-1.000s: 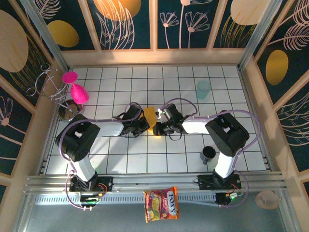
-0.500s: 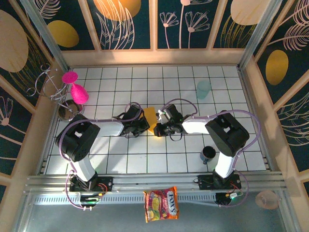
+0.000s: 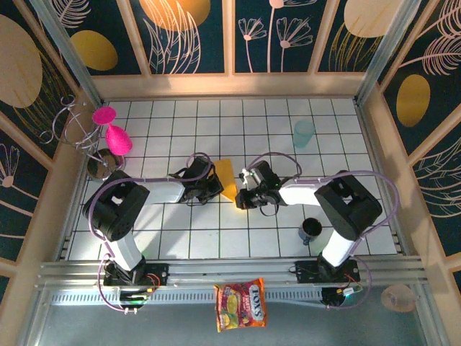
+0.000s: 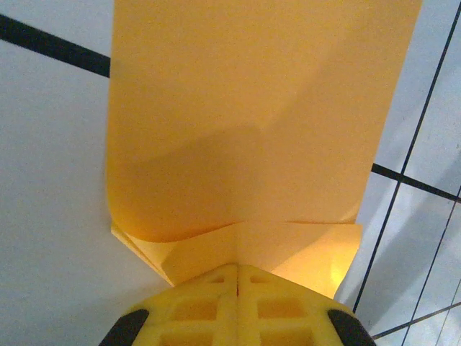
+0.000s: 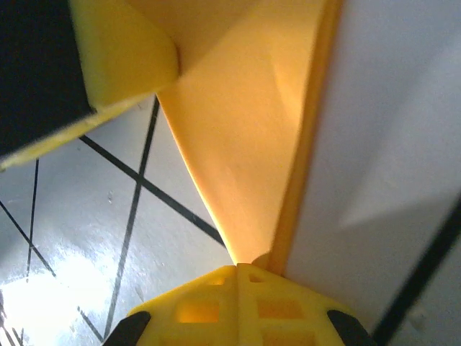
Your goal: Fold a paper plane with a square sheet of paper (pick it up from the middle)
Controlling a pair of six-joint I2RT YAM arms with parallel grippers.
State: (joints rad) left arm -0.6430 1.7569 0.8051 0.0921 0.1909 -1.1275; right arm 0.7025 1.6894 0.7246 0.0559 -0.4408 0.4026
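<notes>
Where the two arms meet near the middle of the white tiled surface (image 3: pixel 180 238), the orange-yellow paper (image 3: pixel 228 176) is held between them; from above it reads as a partly folded wedge, broad at the far end and narrowing to a tip towards the near edge. The left gripper (image 3: pixel 217 186) is pressed together on the paper's left side; the right gripper (image 3: pixel 240 196) pinches the paper at its narrow lower end. In the left wrist view the yellow fingers (image 4: pixel 194 310) meet with no gap and clamp a layered, folded edge; the rest of the sheet curls up and away from them over the tiles. In the right wrist view the fingers (image 5: pixel 281 310) are likewise closed on the tip; the paper widens away from them, with a creased edge along its right side. A teal cup (image 3: pixel 304 133) stands well apart at the far right; a dark mug (image 3: pixel 312 229) sits beside the right arm; a snack packet (image 3: pixel 240 304) lies off the tiles at the near edge.
</notes>
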